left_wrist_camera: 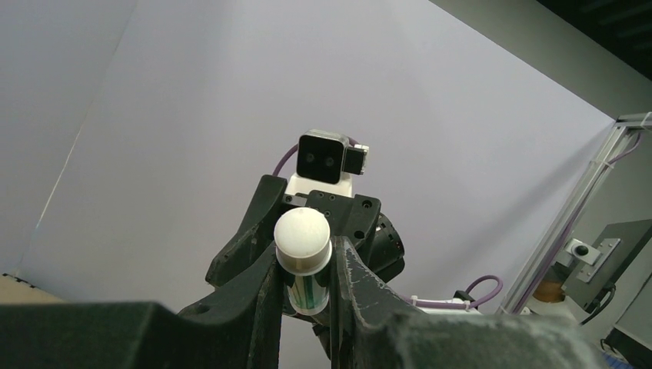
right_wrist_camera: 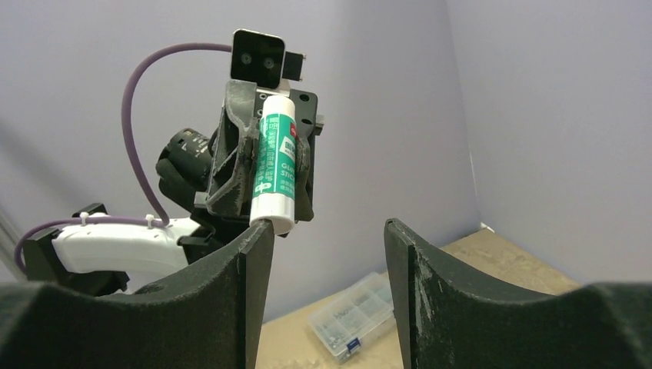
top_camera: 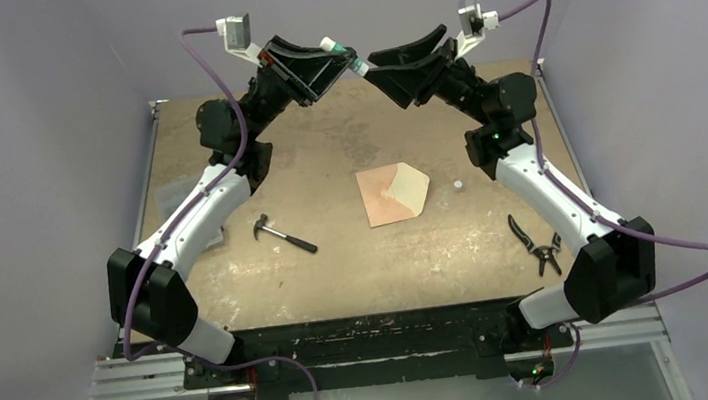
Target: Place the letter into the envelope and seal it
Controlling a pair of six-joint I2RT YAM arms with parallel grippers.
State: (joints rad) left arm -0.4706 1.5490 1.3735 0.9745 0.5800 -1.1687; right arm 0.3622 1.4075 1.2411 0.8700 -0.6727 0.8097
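Seen from above, a hammer (top_camera: 284, 235) lies on the table (top_camera: 338, 272) left of centre, its handle pointing to the lower right. Above it the left arm is raised at the far side of the table. The left gripper (left_wrist_camera: 306, 265) is closed narrowly on a glue stick (left_wrist_camera: 302, 237), its 2 fingers pressed against either side of the green-and-white tube. The tube's rounded white end sticks out past the fingertips towards the right arm.

The right gripper (right_wrist_camera: 328, 231) faces it at the same height. Its 2 fingers stand apart with nothing between them, and in the right wrist view the white end of the glue stick sits just beside 1 fingertip (right_wrist_camera: 257, 238). Far below, a clear plastic compartment box (right_wrist_camera: 352, 323) rests on the table.

Near the table's middle lies the envelope (top_camera: 383, 205), flat, well apart from both grippers. Its pointed cream flap (top_camera: 412, 190) is open and points right. The letter cannot be told apart from the envelope from above. Just right of the flap's tip sits 1 small white round object (top_camera: 457, 185), too small to identify. Farther right, near the right arm, lies a pair of pliers (top_camera: 537, 242).
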